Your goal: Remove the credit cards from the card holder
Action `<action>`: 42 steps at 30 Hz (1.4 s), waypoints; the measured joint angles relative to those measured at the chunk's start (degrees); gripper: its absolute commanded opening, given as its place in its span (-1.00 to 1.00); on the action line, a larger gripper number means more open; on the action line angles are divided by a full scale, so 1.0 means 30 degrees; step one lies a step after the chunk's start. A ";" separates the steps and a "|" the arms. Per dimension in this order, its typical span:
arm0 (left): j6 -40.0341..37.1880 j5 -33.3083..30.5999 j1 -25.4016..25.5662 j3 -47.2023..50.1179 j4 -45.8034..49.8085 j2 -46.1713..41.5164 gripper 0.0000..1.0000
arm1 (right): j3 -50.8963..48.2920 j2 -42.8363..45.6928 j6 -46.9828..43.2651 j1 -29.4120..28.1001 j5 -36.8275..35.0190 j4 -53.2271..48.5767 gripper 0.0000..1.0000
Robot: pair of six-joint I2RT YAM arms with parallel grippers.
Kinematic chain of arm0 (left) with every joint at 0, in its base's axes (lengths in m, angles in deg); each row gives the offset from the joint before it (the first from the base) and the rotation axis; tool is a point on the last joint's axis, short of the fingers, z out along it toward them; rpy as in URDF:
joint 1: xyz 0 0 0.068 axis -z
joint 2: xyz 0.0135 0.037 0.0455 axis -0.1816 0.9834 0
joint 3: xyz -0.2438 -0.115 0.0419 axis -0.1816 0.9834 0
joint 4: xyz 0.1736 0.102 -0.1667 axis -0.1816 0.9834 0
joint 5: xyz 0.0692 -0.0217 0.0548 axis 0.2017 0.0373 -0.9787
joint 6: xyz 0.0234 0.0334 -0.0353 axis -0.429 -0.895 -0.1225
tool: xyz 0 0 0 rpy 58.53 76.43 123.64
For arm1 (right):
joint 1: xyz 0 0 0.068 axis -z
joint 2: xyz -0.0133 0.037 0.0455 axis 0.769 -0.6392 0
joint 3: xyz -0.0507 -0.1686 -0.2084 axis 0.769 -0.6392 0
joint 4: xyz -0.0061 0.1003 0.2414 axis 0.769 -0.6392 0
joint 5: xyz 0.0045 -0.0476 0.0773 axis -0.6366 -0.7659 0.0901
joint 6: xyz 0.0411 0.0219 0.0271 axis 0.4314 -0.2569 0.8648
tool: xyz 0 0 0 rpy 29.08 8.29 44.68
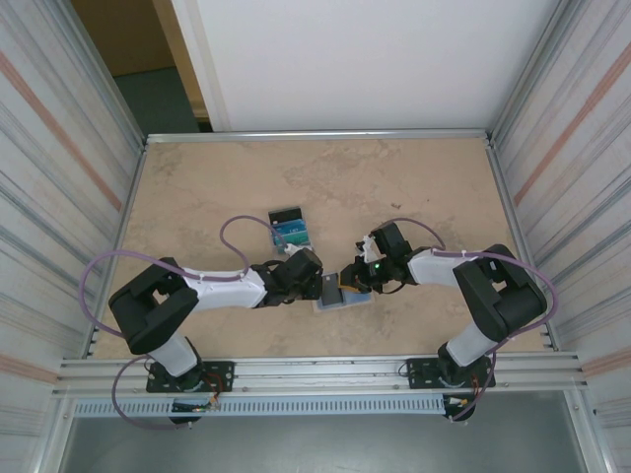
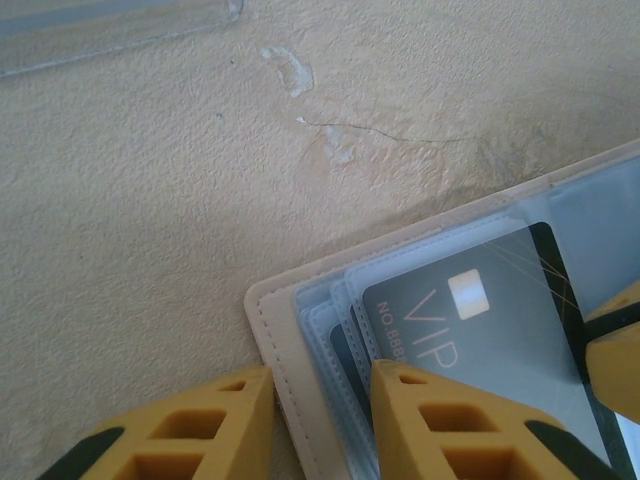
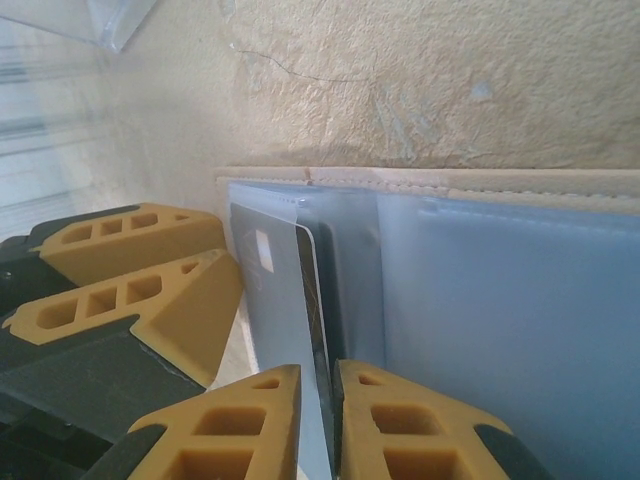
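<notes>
The beige card holder (image 1: 352, 302) lies open near the table's front middle, its pale blue-grey pockets (image 3: 500, 330) facing up. My left gripper (image 1: 315, 283) is part open astride its left edge (image 2: 275, 320), one finger outside the beige border and the other over the pockets (image 2: 320, 375). A black credit card (image 2: 500, 320) marked VIP, with a chip, sits in a pocket. My right gripper (image 3: 318, 370) is slightly open around that card's edge (image 3: 275, 300); its fingertip (image 2: 615, 350) shows at the card's right. More credit cards (image 1: 289, 227), black and blue-teal, lie in a clear plastic box behind.
The two grippers (image 1: 347, 280) nearly meet over the holder. The left gripper's fingers (image 3: 130, 240) crowd the card's left side. Corrugated walls (image 1: 59, 177) enclose the table, and a metal rail (image 1: 315, 372) runs along its near edge.
</notes>
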 measured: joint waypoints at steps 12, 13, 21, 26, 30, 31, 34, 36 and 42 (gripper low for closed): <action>0.0000 0.0000 0.0000 -0.0168 0.0401 0.0000 -0.40 | 0.0000 0.0000 -0.0262 0.0000 0.0000 0.0168 -0.96; 0.0000 0.0000 0.0000 -0.0168 0.0401 0.0000 -0.40 | 0.0000 0.0000 -0.0240 0.0000 0.0029 0.0204 -0.99; 0.0000 -0.0015 0.0000 -0.0204 0.0474 0.0000 -0.46 | 0.0000 -0.0007 -0.0291 0.0117 0.0051 0.0277 -1.00; 0.0007 -0.0080 -0.0007 -0.0226 0.0568 0.0000 -0.57 | 0.0000 -0.0007 -0.0452 0.0423 -0.0197 0.0204 -1.00; 0.0000 -0.0066 0.0000 -0.0240 0.0947 0.0000 -0.60 | 0.0000 -0.0080 -0.0838 0.0576 -0.0313 0.0015 -1.00; 0.0000 -0.0066 -0.0007 -0.0240 0.1013 0.0000 -0.60 | 0.0000 -0.0109 -0.0874 0.0590 -0.0350 -0.0066 -1.00; 0.0000 -0.0073 -0.0007 -0.0240 0.1035 0.0000 -0.61 | 0.0015 -0.0226 -0.1209 0.0612 -0.0437 -0.0306 -1.00; 0.0000 -0.0073 -0.0007 -0.0240 0.1035 0.0000 -0.61 | 0.0080 -0.0262 -0.1435 0.0612 -0.0605 -0.0590 -1.00; -0.0066 -0.0073 -0.0007 -0.0240 0.1035 0.0000 -0.63 | 0.0590 -0.0262 -0.2361 0.0627 -0.1158 -0.1698 -1.00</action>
